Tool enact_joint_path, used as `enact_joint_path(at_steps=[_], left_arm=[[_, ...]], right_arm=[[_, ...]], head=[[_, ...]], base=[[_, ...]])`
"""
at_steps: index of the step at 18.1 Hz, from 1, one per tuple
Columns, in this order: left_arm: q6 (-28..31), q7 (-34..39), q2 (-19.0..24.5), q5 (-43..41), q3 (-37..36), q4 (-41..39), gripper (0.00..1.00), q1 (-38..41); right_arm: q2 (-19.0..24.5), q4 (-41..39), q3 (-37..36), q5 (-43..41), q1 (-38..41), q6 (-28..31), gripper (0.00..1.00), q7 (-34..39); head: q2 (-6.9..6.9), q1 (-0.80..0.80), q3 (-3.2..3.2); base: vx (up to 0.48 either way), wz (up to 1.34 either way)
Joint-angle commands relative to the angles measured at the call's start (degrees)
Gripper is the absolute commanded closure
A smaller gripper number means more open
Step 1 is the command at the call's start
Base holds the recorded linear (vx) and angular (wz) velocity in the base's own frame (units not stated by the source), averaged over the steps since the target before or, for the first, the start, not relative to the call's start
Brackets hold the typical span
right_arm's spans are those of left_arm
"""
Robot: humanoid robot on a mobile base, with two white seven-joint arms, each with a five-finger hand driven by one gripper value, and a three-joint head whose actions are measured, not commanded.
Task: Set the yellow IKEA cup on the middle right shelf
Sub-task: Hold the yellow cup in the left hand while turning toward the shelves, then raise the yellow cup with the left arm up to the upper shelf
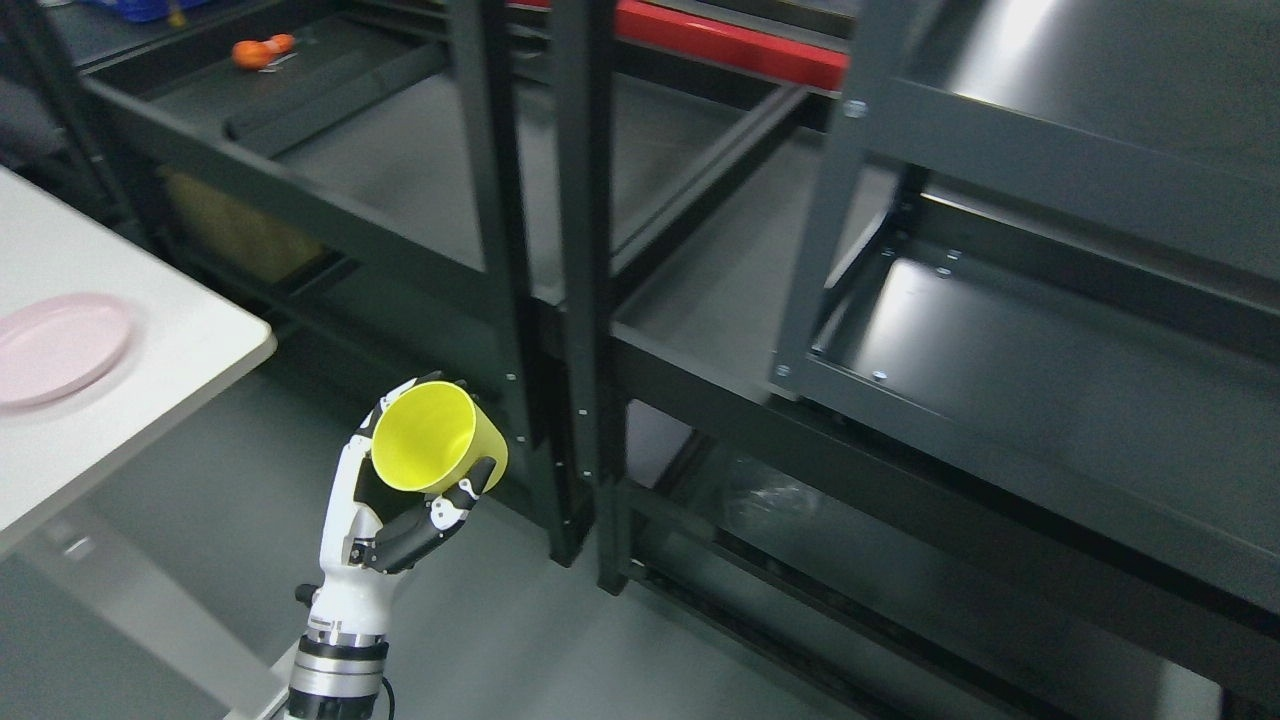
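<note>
1. Dark metal shelving (700,250) fills most of the view above a grey floor, with a white counter (150,380) cutting in at the far left.
2. On that counter a pale pink plate (60,345) lies flat near the left edge, well apart from everything else.
3. Up at the top left, a small orange object (262,50) rests on a high shelf; what it is cannot be told.
4. Lower down, left of the middle, the left hand (385,500) comes up from the bottom edge, its fingers (440,515) clenched around the yellow cup (435,440). The cup is held in the air above the floor, tipped so its open mouth faces the camera, just beside the dark shelf posts and not on any shelf.
5. It looks like thin hard plastic: light, stiff, not fragile, but smooth enough to slip, so the grasp around the body, with fingers on either side, seems the sensible hold.
6. Right of the posts, an open shelf board (720,280) runs back into the rack.
7. Further right, another rack shows a bare shelf (1000,350) with a raised lip at mid height, probably the target. The cup is far from it and must clear that lip.
8. The right hand is out of view.
</note>
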Motion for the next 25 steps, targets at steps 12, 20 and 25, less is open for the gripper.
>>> enact_joint_path(at_steps=[12,20,25], left_arm=[[-1.6,0.0,1.0,0.0,-6.0,0.5,1.00,0.1],[-5.4,-0.1,1.0,-0.1,-17.7,-0.4,1.00,-5.4],[-6.0,-0.1,1.0,-0.1,-27.3,-0.4,1.00,-16.0]], right_arm=[[-1.0,0.0,1.0,-1.4,0.8,0.0,0.01,0.0],[-1.0,0.0,1.0,-1.4,0.8,0.0,0.01,0.0],[-1.0,0.0,1.1,-1.4,0.8,0.0,0.01,0.0]], head=[[-0.03,0.00,0.00],[-0.03,0.00,0.00],[-0.04,0.00,0.00]], base=[[-0.026,-0.74],[0.090,-0.12],[0.078,0.08]])
